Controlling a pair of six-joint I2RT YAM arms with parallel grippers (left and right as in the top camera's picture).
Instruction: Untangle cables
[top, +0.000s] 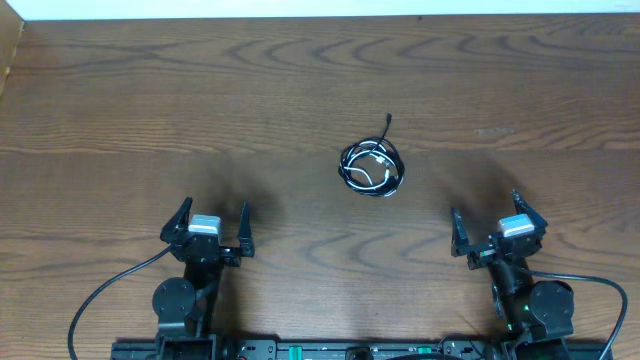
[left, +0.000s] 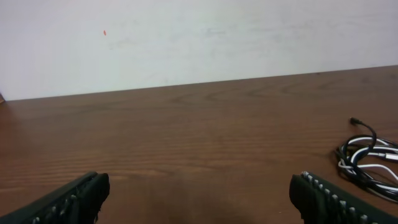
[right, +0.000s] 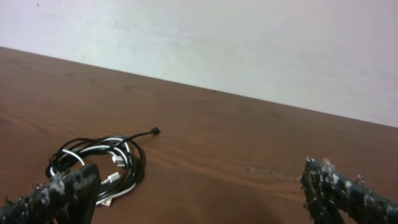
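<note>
Dark brown wood-grain table (top: 150, 90), plain white wall (left: 199, 37) behind, soft even light

place: robotics lab | wood-grain table (top: 120, 100) | bare white wall (left: 186, 37) | mounted robot arms (top: 176, 298)

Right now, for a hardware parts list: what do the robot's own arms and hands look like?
Both arms are black. The left hand and right hand each have a pale grey block and two black fingers with ridged pads; the right's carry whitish flecks. A black wire leaves each hand.
</note>
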